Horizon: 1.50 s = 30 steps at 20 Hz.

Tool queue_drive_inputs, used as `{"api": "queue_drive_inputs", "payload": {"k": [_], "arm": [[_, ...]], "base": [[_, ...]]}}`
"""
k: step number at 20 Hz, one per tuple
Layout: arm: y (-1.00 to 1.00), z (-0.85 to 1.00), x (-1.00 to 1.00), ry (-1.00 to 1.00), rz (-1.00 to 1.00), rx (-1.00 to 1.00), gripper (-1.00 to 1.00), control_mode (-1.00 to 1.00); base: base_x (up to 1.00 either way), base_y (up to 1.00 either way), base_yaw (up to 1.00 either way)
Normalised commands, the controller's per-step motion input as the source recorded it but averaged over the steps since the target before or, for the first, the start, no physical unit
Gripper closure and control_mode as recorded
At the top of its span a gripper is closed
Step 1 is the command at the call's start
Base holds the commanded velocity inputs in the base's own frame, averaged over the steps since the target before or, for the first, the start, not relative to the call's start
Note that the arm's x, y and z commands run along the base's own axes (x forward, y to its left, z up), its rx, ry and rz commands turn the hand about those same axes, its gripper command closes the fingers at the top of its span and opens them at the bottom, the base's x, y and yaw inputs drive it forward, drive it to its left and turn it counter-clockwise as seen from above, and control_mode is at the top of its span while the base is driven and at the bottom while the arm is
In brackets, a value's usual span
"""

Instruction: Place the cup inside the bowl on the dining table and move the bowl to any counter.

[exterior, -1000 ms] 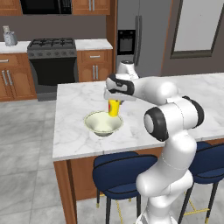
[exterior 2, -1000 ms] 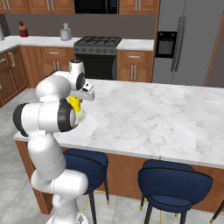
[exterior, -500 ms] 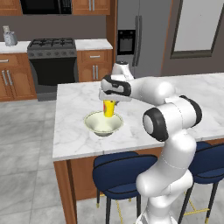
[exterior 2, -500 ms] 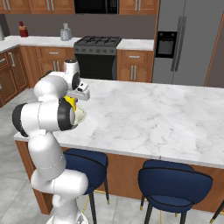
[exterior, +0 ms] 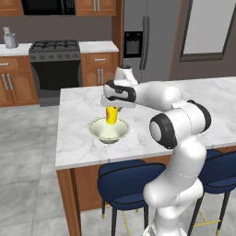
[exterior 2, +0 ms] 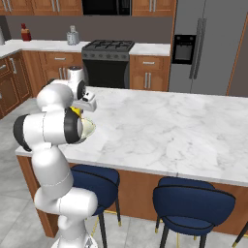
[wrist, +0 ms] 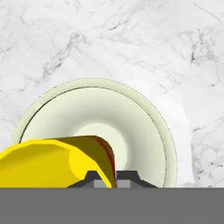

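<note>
Claw (exterior: pixel 112 110): pinched on the yellow cup (exterior: pixel 111 115), held over the bowl (exterior: pixel 109 130).
Bowl: set on the marble bench (exterior: pixel 83 110), cup seen at its 7 o'clock in the hand view.

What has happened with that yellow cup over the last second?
The tool has carried the cup leftward, from above the bowl's right back edge to further over the bowl, still gripped. The bowl has stayed in place on the dining table, and the base has not driven.
</note>
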Motion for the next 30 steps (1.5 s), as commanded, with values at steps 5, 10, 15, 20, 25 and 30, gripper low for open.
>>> {"api": "queue_drive_inputs", "payload": {"k": [5, 10, 15, 20, 25, 30], "arm": [[0.15, -0.06, 0.0, 0.0, 0.0, 0.0, 1.0, -1.0], [0.1, -0.09, 0.04, 0.0, 0.0, 0.0, 1.0, -1.0], [0.07, -0.07, 0.0, 0.0, 0.0, 0.0, 1.0, -1.0], [0.05, -0.07, 0.0, 0.0, 0.0, 0.0, 1.0, -1.0], [0.04, -0.12, 0.0, 0.0, 0.0, 0.0, 1.0, -1.0], [0.05, -0.16, 0.0, 0.0, 0.0, 0.0, 1.0, -1.0]], "base": [[0.0, 0.0, 0.0], [0.0, 0.0, 0.0], [0.0, 0.0, 0.0], [0.0, 0.0, 0.0], [0.0, 0.0, 0.0], [0.0, 0.0, 0.0]]}}
